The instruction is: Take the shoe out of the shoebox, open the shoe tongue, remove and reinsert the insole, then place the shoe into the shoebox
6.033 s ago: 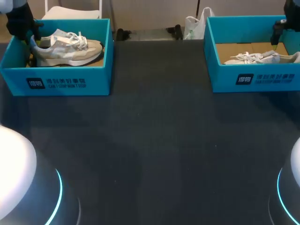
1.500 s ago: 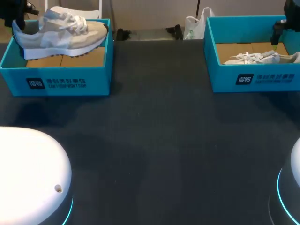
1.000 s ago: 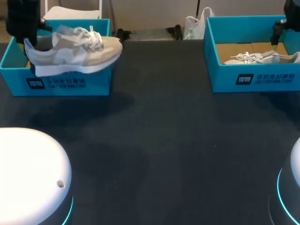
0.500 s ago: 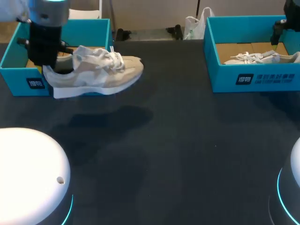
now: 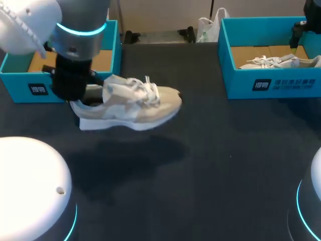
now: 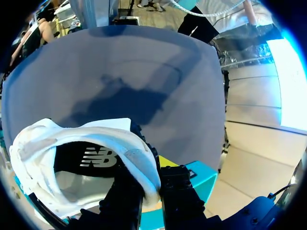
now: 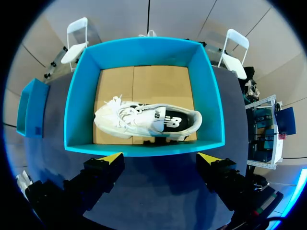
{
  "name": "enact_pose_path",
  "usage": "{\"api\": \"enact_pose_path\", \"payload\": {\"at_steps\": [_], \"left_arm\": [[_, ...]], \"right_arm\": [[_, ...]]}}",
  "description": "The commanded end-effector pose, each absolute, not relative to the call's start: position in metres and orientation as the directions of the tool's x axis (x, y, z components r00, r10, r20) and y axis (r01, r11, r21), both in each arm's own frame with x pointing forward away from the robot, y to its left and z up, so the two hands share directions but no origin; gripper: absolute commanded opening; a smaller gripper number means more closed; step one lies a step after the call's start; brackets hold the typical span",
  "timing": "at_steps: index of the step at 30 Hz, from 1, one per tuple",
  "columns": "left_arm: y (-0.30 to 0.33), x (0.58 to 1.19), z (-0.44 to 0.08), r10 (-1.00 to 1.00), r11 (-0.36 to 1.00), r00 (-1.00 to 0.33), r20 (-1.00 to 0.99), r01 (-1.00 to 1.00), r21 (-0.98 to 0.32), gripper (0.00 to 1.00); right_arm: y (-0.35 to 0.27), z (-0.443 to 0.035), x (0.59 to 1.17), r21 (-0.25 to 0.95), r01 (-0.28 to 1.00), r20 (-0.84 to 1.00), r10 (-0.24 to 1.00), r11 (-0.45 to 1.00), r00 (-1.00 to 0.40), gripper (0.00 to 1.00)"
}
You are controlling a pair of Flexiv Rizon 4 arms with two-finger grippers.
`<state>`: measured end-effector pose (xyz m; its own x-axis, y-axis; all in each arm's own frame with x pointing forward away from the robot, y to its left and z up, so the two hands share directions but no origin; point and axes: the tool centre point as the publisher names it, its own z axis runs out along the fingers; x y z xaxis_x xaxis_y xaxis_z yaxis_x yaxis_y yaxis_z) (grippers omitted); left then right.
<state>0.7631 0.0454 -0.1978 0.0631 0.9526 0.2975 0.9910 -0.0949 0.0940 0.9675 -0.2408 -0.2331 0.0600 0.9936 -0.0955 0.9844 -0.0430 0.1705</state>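
Note:
A beige sneaker [image 5: 131, 103] with white laces hangs above the dark table [image 5: 210, 165], toe pointing right. My left gripper [image 5: 79, 97] is shut on its heel collar. In the left wrist view the sneaker's white heel rim [image 6: 136, 160] is pinched between the fingers of that gripper [image 6: 152, 184], and the dark insole [image 6: 91, 160] shows inside. The left teal shoebox [image 5: 111, 47] stands behind the arm, with only bare cardboard floor showing. My right gripper [image 7: 160, 157] hovers open above the right teal shoebox [image 7: 144, 48], which holds a second white sneaker [image 7: 148, 120].
The right shoebox [image 5: 271, 83] stands at the table's far right with the second sneaker [image 5: 278, 61] lying in it. The right gripper [image 5: 299, 31] shows at the far right above that box. Dark tabletop runs between the two boxes and toward the front.
My left arm has carried the sneaker out of the left shoebox, rightward and nearer, to above the table's left middle. The right arm has not moved.

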Motion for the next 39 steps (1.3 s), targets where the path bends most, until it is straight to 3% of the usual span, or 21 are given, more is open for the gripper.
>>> {"api": "enact_pose_path", "payload": {"at_steps": [1,39], "left_arm": [[0.029,0.749,-0.202,0.954,-0.136,0.091,0.286,0.981,0.141,0.0],[-0.058,0.726,-0.346,0.918,-0.169,0.114,0.38,0.979,0.115,0.0]], "right_arm": [[-0.241,-0.233,0.968,0.169,0.985,-0.095,0.994,-0.043,0.06,1.0],[-0.241,-0.233,0.968,0.169,0.985,-0.095,0.994,-0.043,0.06,1.0]]}}
